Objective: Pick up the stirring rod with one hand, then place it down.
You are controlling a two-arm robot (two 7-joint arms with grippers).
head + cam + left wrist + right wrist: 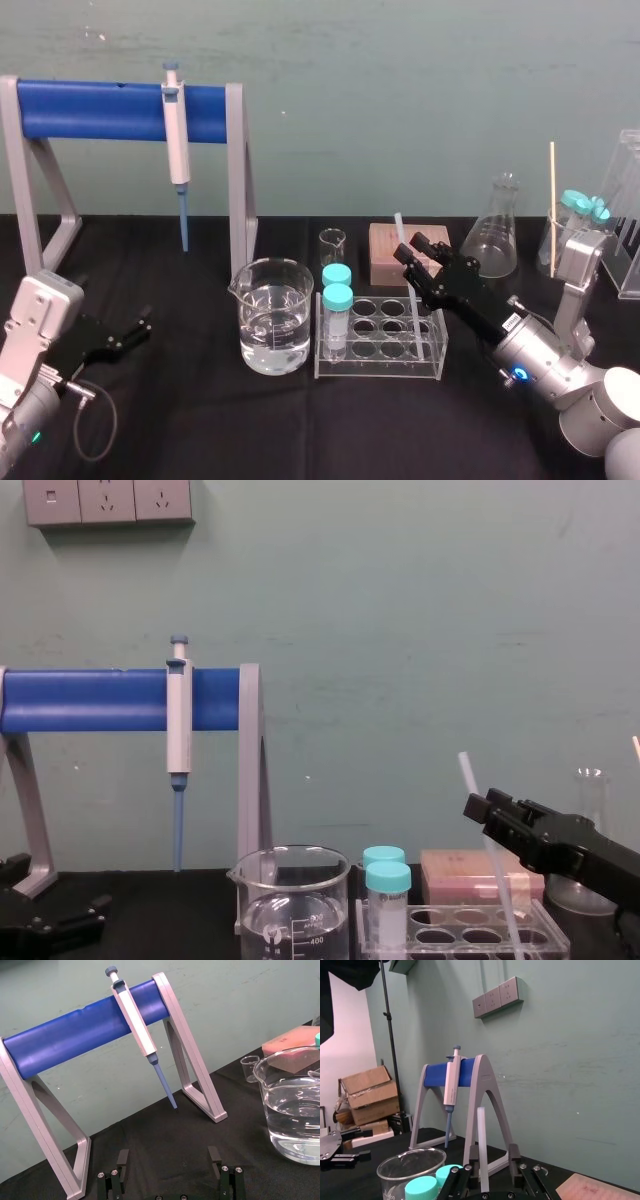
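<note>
Black cloth on the table, teal wall behind it. From the head cam I see the right gripper (415, 248) reached in over the back of the clear tube rack (380, 368). Its fingers sit either side of the stirring rod (400, 230), which stands tilted with its lower end down among the rack wells. The left gripper (140, 328) sits low near the table's left edge, well away from all that. On the left wrist cam its fingers are spread wide over bare cloth, facing the blue pipette stand (75, 1035) and the water beaker (290, 1110). The right wrist cam is the useful one: the rod rests against one finger (473, 1157) with a clear gap to the other, so the jaws are apart, not clamped on it. On the chest cam the rod leans from above the right gripper down into the rack, a little way from the two teal-capped tubes (388, 880).
</note>
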